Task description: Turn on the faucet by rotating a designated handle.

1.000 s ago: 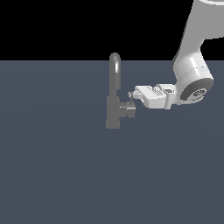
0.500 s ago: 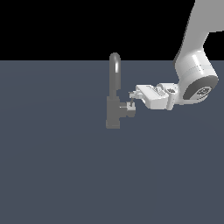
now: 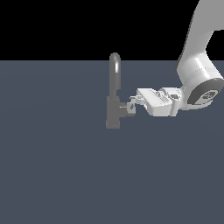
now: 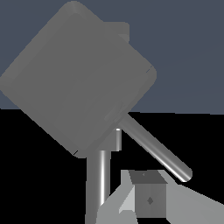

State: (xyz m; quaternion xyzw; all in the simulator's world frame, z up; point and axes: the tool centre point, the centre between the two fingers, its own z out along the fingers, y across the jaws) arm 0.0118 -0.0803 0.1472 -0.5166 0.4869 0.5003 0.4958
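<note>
1. One faucet [image 3: 113, 111] stands at the middle of the exterior view; in the wrist view its blocky body [image 4: 78, 78] fills the upper left.
2. One arched spout [image 3: 114, 74] rises from that faucet.
3. One handle [image 3: 126, 108] sticks out of the faucet's side.
4. One robot arm [image 3: 199, 65] enters from the upper right of the exterior view.
5. One gripper [image 3: 133, 104] sits at the arm's end.
6. One flat grey-blue floor [image 3: 52, 166] fills the lower part.

Handle [image 4: 76, 81] end fills most of the shot, a big grey rounded square face up close. Thin lever [image 4: 155, 148] sticks out diagonally, one fingertip [image 4: 148, 199] right beside it.
</note>
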